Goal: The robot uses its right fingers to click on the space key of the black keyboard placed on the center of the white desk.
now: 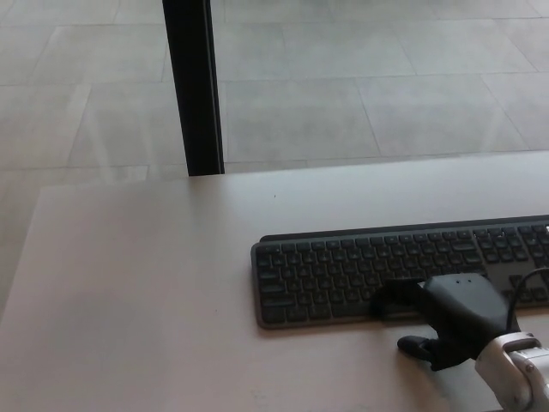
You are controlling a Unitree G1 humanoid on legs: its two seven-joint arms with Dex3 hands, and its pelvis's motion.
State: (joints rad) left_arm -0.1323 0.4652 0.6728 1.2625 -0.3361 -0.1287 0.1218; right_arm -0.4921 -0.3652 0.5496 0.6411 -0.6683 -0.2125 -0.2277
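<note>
A black keyboard (360, 266) lies flat on the white desk (146, 283), reaching from the middle out past the right edge of the head view. My right hand (450, 318) comes in from the lower right, and its fingers (390, 302) curl down onto the keyboard's bottom row, about where the space key lies; the key itself is hidden beneath them. The thumb (416, 346) rests just in front of the keyboard over the desk. The hand holds nothing. My left hand does not show.
A black upright post (193, 86) stands behind the desk's far edge at the left of centre. Grey floor tiles (369, 77) lie beyond. A thin black cable (525, 283) loops near my right wrist.
</note>
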